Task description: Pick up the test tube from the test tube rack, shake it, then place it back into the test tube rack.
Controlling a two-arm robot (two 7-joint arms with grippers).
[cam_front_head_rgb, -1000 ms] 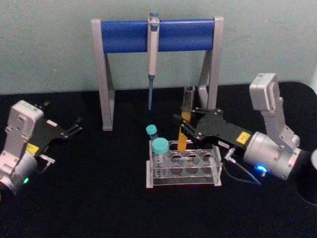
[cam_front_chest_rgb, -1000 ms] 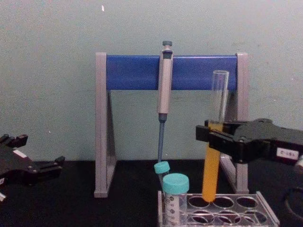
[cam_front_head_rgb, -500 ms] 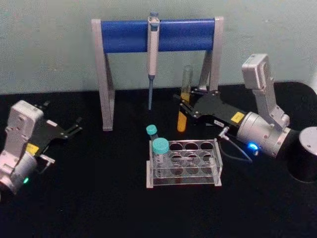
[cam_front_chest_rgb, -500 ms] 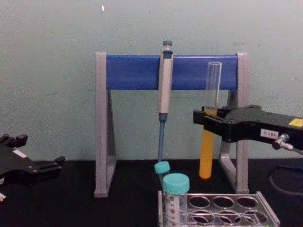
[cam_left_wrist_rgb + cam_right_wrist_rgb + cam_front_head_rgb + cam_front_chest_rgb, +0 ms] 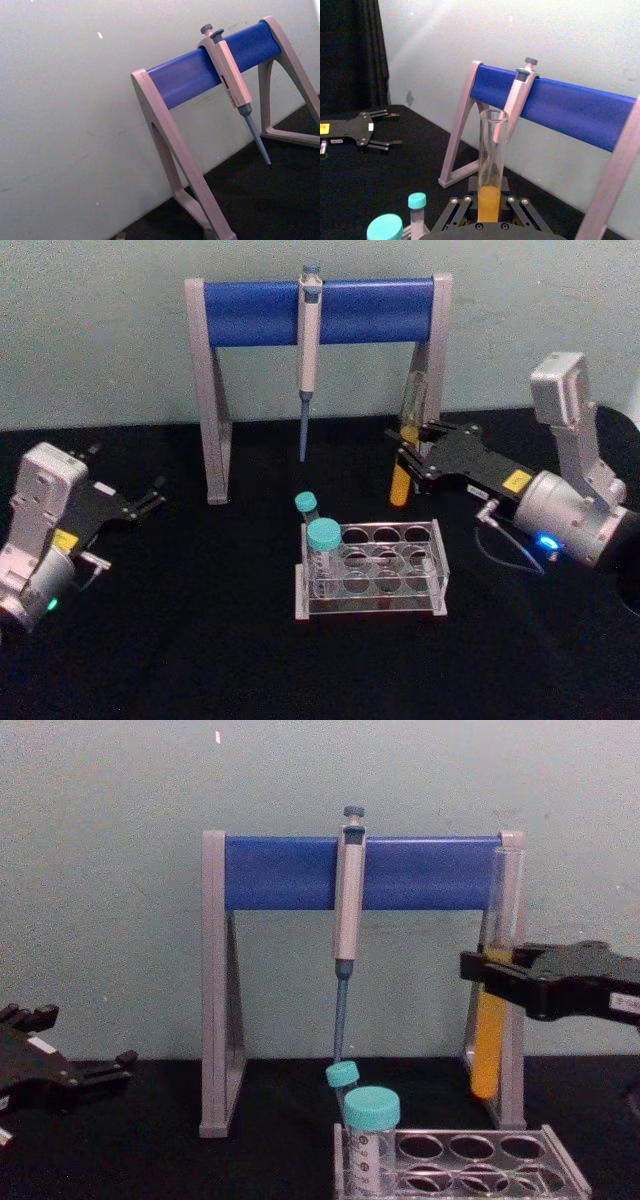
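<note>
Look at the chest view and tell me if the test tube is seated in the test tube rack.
No, the right gripper holds the test tube in the air, its round bottom clear of the test tube rack's holes.

Silver-grey arms (image 5: 572,527) carry boxy wrist housings (image 5: 45,488); the black left end effector (image 5: 152,497) and right end effector (image 5: 406,452) bear yellow labels (image 5: 518,480).

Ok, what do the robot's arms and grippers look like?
Silver-grey cylindrical wrists, each topped by a boxy pale-grey module. The left gripper and right gripper are flat black linkages with yellow labels. Green light on the left wrist, blue on the right, which trails a thin grey cable.
</note>
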